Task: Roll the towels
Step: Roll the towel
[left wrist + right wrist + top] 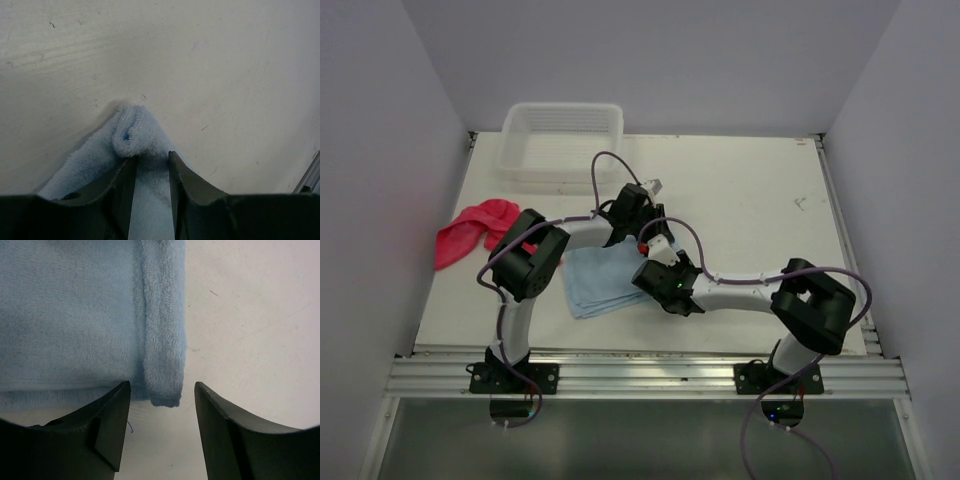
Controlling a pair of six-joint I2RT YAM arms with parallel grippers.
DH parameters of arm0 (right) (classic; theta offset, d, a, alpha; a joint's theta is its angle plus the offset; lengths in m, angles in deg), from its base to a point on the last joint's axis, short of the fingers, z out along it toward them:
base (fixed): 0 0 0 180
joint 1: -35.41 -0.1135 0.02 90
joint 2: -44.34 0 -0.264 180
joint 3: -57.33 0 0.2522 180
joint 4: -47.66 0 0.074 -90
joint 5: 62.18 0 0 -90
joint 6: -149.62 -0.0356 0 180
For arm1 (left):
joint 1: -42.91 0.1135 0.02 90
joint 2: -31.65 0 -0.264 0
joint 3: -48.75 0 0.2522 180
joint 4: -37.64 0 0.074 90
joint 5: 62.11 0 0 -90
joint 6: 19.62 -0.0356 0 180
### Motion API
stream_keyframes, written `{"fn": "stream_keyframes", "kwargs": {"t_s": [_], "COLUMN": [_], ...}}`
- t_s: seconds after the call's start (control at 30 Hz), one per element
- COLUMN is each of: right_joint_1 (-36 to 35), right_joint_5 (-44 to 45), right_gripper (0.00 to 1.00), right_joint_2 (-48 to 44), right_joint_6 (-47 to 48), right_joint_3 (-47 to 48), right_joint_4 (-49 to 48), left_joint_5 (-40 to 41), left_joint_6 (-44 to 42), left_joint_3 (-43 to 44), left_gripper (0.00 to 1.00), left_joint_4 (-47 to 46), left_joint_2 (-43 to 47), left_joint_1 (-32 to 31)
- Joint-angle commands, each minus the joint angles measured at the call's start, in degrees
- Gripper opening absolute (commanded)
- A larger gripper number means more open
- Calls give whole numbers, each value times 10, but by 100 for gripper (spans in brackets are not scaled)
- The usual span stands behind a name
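Right claw (161, 385) spread, astride the near end of the rolled edge of the blue towel (65, 315).
Roll's long axis ran straight ahead of it; left claw (151, 160) pinched a bunched corner; towel lay midway on the bench (750, 200).

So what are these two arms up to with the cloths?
They're rolling towels. The left claw pinches a bunched corner of the light blue towel; the right claw stands open astride its thick folded edge, gripping nothing. The pinkish-red towel lies crumpled at the left, untouched. A clear basket sits at the far edge.
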Motion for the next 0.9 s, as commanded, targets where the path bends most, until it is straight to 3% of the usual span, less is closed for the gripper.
{"fn": "stream_keyframes", "kwargs": {"t_s": [0.0, 0.27, 0.47, 0.67, 0.87], "right_joint_1": [0, 35, 170, 287, 358], "right_joint_5": [-11, -83, -282, -475, -577], "right_gripper": [58, 58, 53, 48, 45], "right_joint_2": [-43, -148, -249, -251, -195], "right_joint_6": [-39, -81, -136, -201, -255], "right_joint_3": [-16, -74, -160, -210, -236], "right_joint_4": [-31, -64, -153, -253, -348], "left_joint_5": [31, 34, 36, 37, 36], "left_joint_6": [-20, -21, -20, -20, -20], "left_joint_3": [-17, -24, -30, -31, -34], "left_gripper": [36, 36, 36, 36, 36], "left_joint_4": [6, 2, -2, -5, -5], "left_joint_2": [-16, -11, -7, -4, -1], "left_joint_1": [6, 6, 6, 6, 6]}}
